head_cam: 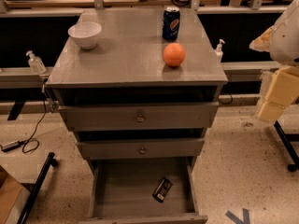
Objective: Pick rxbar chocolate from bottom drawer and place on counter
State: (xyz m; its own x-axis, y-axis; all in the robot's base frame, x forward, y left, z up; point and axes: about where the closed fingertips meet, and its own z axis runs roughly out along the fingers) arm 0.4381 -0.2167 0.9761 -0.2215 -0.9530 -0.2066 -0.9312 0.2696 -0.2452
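Observation:
The rxbar chocolate (162,189), a small black bar with pale label blocks, lies flat on the floor of the open bottom drawer (117,190), right of its middle. The counter (131,50) is the grey top of the cabinet. My arm comes in at the right edge, and its pale gripper (270,110) hangs beside the cabinet, about level with the top drawer. It is well above and to the right of the bar and touches nothing.
On the counter stand a white bowl (84,34) at the back left, a blue soda can (171,23) at the back and an orange (174,54) right of centre. The two upper drawers (140,117) are slightly open. A black stand leg (37,185) and a cable lie on the floor at left.

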